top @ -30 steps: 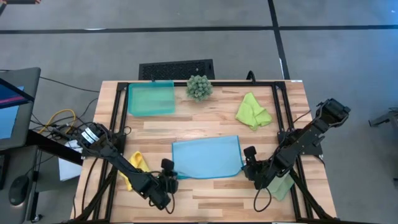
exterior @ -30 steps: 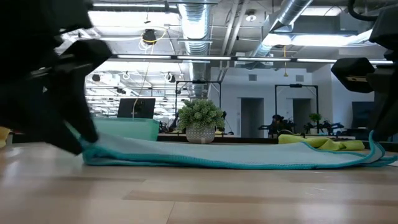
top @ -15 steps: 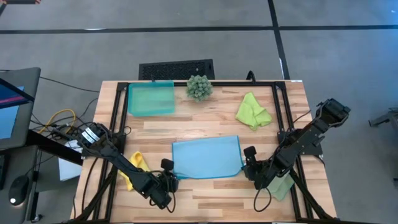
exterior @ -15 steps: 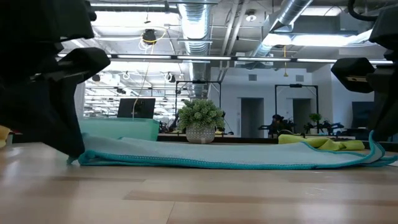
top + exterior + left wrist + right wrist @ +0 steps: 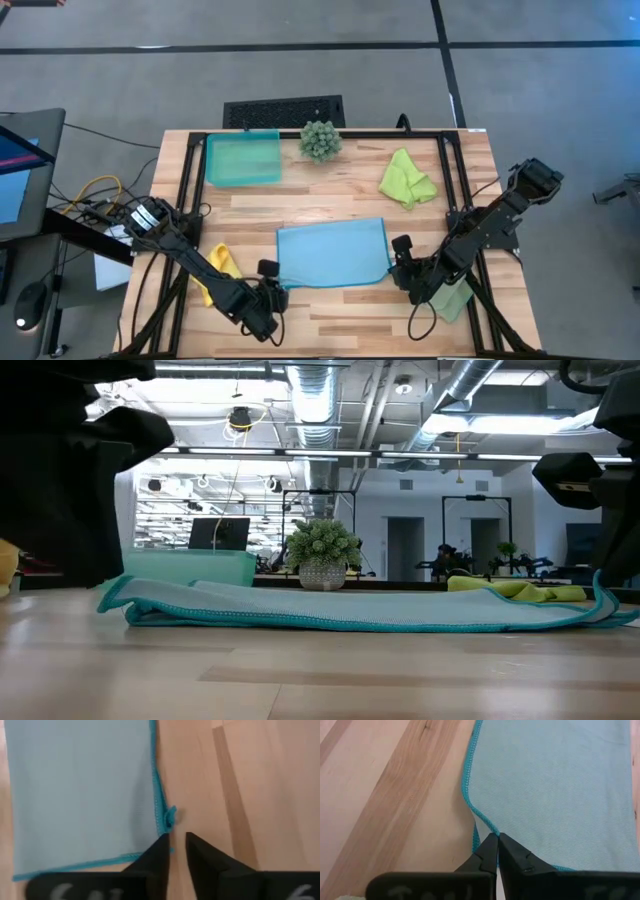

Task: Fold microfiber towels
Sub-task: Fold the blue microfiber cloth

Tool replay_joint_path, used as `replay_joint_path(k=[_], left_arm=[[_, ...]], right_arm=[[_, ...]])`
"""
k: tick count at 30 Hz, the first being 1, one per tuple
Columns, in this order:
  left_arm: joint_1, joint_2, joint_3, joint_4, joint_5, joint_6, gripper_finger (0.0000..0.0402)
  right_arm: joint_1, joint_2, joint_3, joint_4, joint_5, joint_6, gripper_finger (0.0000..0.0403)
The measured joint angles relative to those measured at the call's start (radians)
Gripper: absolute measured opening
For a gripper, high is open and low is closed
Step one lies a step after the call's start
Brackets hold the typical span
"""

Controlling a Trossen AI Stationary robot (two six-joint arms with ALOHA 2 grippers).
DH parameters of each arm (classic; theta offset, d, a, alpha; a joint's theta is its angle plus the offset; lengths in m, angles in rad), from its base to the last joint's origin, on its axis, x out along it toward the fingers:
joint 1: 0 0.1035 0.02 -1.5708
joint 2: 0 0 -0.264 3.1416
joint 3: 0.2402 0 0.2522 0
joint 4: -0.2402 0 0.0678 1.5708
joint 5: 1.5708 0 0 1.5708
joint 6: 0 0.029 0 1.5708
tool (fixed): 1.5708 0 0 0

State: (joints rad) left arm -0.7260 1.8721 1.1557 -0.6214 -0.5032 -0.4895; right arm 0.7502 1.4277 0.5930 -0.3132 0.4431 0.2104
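Note:
A light blue towel (image 5: 332,253) lies spread flat at the table's middle near side. My left gripper (image 5: 177,837) hovers just above the towel's near left corner (image 5: 169,816), which is slightly curled up; its fingers are narrowly open with bare wood between them. My right gripper (image 5: 497,840) is shut on the towel at its right edge. A lime green towel (image 5: 407,178) lies crumpled at the far right, a yellow one (image 5: 215,270) under my left arm, and a pale sage one (image 5: 455,298) under my right arm. My right gripper pinches the light blue towel's stitched right edge (image 5: 487,826), close to the near right corner, between its two shut fingers. The fingers slant down from the table's right. That edge (image 5: 600,588) is raised a little off the wood; the rest of the towel lies flat.
A teal translucent tray (image 5: 243,158) sits at the far left and a spiky green plant (image 5: 320,140) at the far middle. Bare wood lies between the blue towel and these, and along the near edge.
My left gripper has risen from the blue towel's near left corner. That corner has been drawn a little toward the table's left and now lies on the wood with its tip curled up. The rest of the towel has stayed in place.

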Motion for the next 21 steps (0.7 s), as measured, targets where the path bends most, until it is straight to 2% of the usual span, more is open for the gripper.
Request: replay_joint_path(k=[5,10,16,21], left_arm=[[0.002,0.000,0.000,-0.006,-0.054,-0.107,0.0135],[0.011,0.013,0.000,-0.015,-0.027,-0.059,0.0171],[0.016,0.067,-0.003,-0.020,-0.053,0.019,0.0167],[0.026,0.072,-0.002,-0.020,-0.048,-0.023,0.0129]], right_arm=[[0.000,0.000,0.000,0.000,0.000,0.000,0.0031],[0.000,0.000,0.000,0.001,0.000,0.000,0.0031],[0.000,0.000,0.000,0.004,0.002,0.000,0.0031],[0.000,0.000,0.000,0.004,0.001,0.000,0.0031]])
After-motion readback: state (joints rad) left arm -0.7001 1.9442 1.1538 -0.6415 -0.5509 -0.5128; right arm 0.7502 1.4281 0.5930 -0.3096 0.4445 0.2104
